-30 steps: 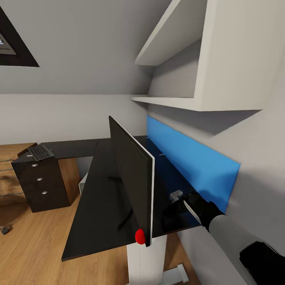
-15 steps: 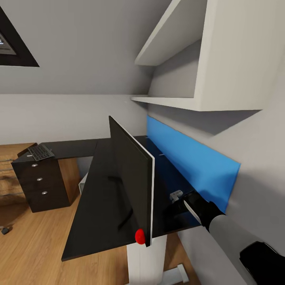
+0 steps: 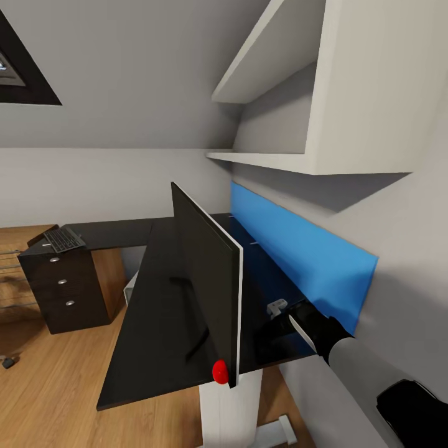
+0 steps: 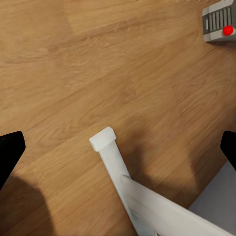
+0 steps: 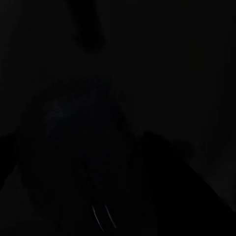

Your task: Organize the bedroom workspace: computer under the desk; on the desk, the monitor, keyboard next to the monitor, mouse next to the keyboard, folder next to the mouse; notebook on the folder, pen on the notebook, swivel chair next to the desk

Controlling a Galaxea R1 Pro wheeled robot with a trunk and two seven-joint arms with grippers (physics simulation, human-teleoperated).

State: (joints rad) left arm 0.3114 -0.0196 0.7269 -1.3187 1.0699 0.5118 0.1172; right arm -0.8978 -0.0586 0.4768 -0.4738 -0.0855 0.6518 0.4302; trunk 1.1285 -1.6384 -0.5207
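Observation:
The monitor (image 3: 208, 283) stands upright and edge-on on the glossy black desk (image 3: 155, 311), its red dot at the near lower corner. My right arm (image 3: 348, 354) reaches along the blue back panel (image 3: 298, 255). Its gripper (image 3: 269, 328) is a dark shape low behind the monitor's white back, and the jaws are hidden. The right wrist view is almost black. The keyboard (image 3: 63, 239) lies at the desk's far left end, above a dark drawer unit (image 3: 59, 289). In the left wrist view my left gripper (image 4: 118, 147) hangs open over the wood floor, and the grey computer (image 4: 219, 22) with its red dot sits at a corner.
White wall shelves (image 3: 311, 112) hang above the desk at the right. A white desk leg (image 3: 227, 410) stands under the near edge, and its foot (image 4: 104, 139) shows on the floor. A small dark object (image 3: 7, 361) lies on the floor at far left.

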